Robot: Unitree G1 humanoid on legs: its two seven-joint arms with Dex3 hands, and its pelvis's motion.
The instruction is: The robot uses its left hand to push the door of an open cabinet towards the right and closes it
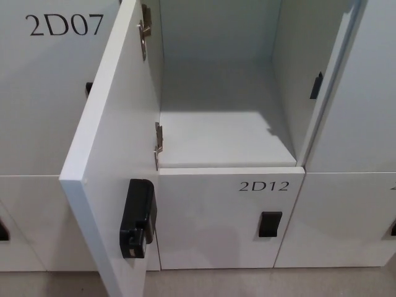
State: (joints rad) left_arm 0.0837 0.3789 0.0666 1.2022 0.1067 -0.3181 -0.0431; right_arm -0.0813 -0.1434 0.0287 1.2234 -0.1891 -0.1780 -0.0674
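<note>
You have no part of the robot's body in the head view. The left hand is not in view, and no left arm, forearm or wrist comes in from the picture's left edge. The right hand is not in view either, and nothing of the right arm shows at the right edge. From this picture you cannot tell the pose of either arm, or how either hand is set.
</note>
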